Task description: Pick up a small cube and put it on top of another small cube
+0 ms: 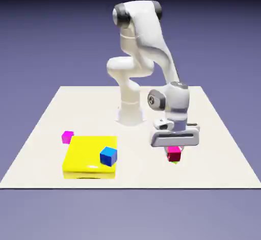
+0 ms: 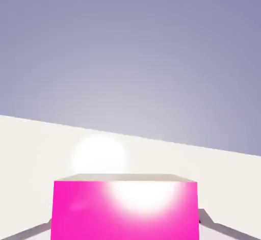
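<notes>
Crimson cube in the end effector's grip

The end effector (image 1: 174,150) is closed on the crimson cube (image 1: 174,154), a finger at each side; in the hand view the cube hides most of both fingertips (image 2: 206,228) and runs off the bottom edge. In the exterior view, only a yellow-green sliver, probably the green cube (image 1: 175,162), shows beneath it above the tabletop (image 1: 137,165); whether they touch, I cannot tell.

No readable text or numbers.
</notes>
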`<action>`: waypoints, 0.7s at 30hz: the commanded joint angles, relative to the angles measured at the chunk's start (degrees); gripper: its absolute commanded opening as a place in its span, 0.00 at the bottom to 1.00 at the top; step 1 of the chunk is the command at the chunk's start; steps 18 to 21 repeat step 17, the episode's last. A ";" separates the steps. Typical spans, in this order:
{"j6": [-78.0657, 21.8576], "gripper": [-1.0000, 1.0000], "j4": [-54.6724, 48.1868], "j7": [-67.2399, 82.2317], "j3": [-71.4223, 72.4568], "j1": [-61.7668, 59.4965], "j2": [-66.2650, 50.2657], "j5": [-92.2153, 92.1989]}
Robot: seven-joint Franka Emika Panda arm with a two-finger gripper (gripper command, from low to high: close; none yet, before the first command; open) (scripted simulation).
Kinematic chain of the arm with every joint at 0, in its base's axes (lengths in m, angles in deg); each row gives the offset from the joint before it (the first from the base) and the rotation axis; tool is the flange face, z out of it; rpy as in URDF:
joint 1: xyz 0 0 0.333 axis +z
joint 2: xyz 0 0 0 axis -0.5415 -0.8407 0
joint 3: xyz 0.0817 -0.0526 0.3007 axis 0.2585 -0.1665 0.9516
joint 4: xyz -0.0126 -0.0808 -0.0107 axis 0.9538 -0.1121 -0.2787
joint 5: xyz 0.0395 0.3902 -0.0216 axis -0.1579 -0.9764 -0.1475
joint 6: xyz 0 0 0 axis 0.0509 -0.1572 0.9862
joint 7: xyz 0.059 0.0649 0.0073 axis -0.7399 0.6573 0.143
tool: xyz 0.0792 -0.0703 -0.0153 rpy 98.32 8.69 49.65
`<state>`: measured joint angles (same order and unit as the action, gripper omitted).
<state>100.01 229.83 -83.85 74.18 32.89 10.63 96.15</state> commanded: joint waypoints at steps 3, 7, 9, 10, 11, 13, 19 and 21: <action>-2.47 0.00 2.98 5.25 -4.54 -4.15 6.23 -6.24; -5.53 0.00 6.72 11.84 -10.22 -9.35 14.05 -14.06; -3.49 0.00 6.69 11.65 -10.33 -9.34 11.98 -13.83; -1.45 0.00 6.66 11.46 -10.44 -9.34 9.90 -13.59; 0.60 0.00 6.63 11.27 -10.55 -9.33 7.83 -13.36; 4.69 0.00 6.57 10.88 -10.76 -9.31 3.68 -12.89; 3.48 1.00 6.59 10.99 -10.70 -9.32 4.90 -13.03; 3.48 1.00 6.59 10.99 -10.70 -9.32 4.90 -13.03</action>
